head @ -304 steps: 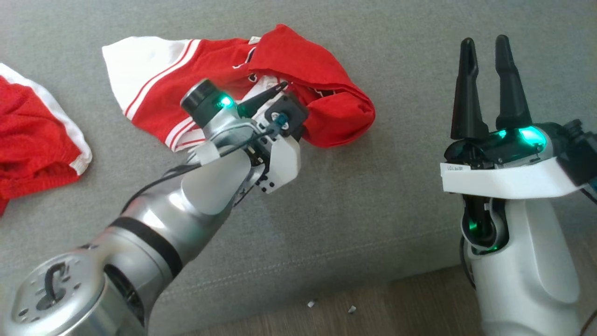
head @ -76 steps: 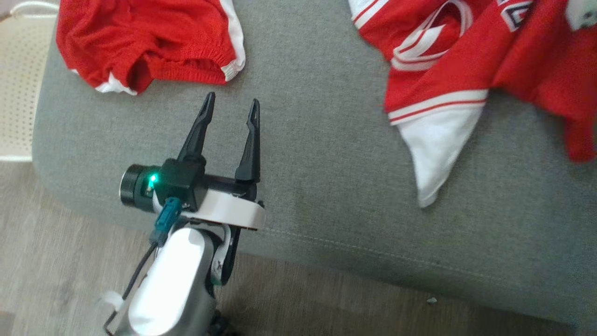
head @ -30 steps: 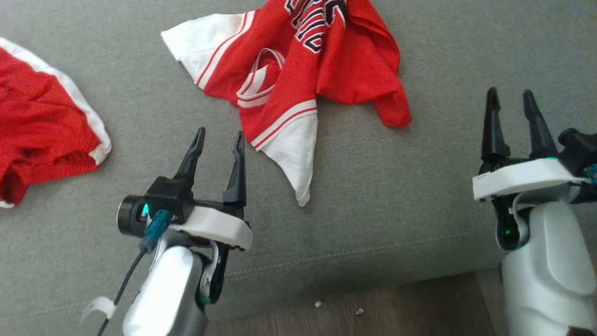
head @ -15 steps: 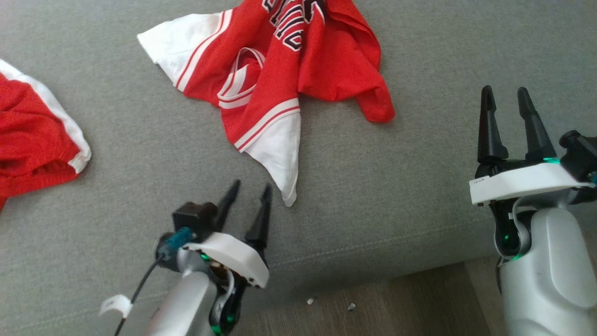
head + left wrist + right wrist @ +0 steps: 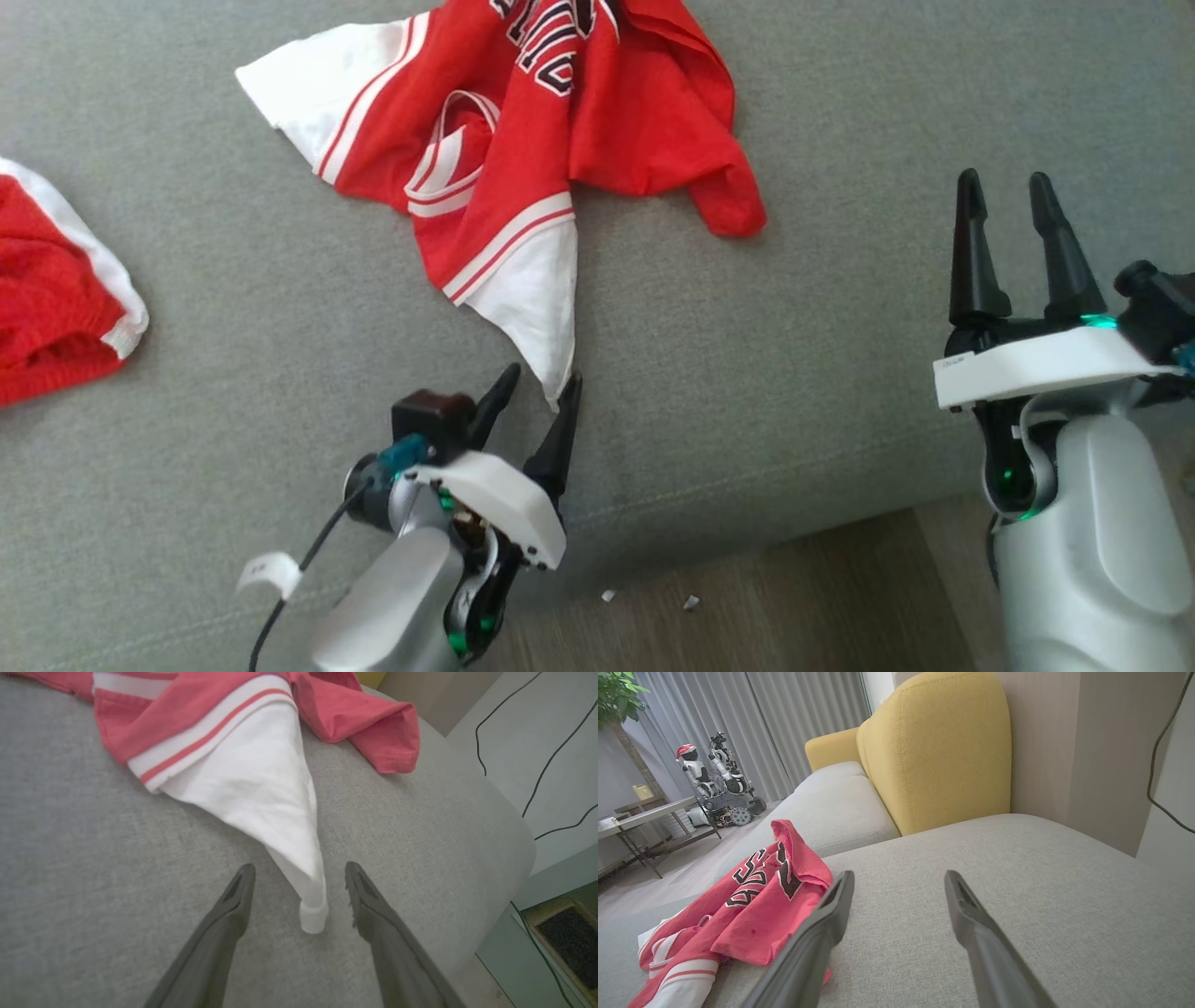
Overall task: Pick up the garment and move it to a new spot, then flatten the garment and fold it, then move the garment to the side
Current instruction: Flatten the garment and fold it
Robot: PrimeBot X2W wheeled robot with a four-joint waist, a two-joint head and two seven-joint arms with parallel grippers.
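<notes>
- Left pincer (image 5: pixel 540 378) is spread wide and low over the grey sofa seat (image 5: pixel 840 373), its fingers straddling the white sleeve tip (image 5: pixel 313 914) without pinching it.
- Red-and-white jersey (image 5: pixel 523 140) sprawls crumpled mid-seat, that sleeve pointing at the front edge.
- Right pincer (image 5: pixel 1004 179) is wide too, empty, well to the jersey's right.
- Second red garment (image 5: pixel 47 308) lies far left.

left gripper (image 5: pixel 542 375) – low down, leaning up and to the right, fingers spread wide, nothing pinched | right gripper (image 5: pixel 1003 177) – standing pretty much straight up, fingers apart too, empty
</notes>
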